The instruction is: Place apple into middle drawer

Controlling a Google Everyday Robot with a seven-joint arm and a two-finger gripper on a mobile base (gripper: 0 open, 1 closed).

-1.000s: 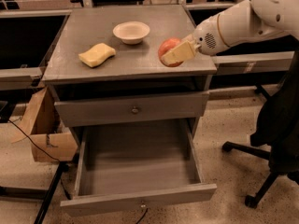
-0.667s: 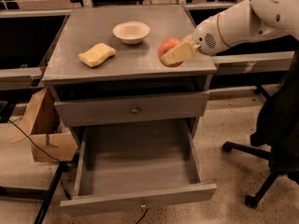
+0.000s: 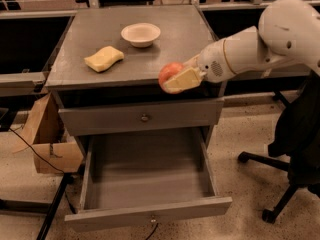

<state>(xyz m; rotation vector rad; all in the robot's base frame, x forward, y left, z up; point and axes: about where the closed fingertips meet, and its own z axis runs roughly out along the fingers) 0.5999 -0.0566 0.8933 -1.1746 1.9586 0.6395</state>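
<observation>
The gripper is clamping the apple, with one pale finger lying across the fruit's front and lower side. The apple is hanging at the front edge of the cabinet, towards its right end, level with the top's lip and clear of the surface. The white arm is reaching in from the cabinet's right side.

Under the cabinet's top, the upper drawer front is sitting closed, its round knob near the centre. Lower in the cabinet, the middle drawer is standing pulled out, its grey floor bare.

On the cabinet's top, a yellow sponge is lying towards the left and a pale bowl is sitting near the back centre. A cardboard box is leaning at the cabinet's left foot, and a dark office chair is standing to the cabinet's right.
</observation>
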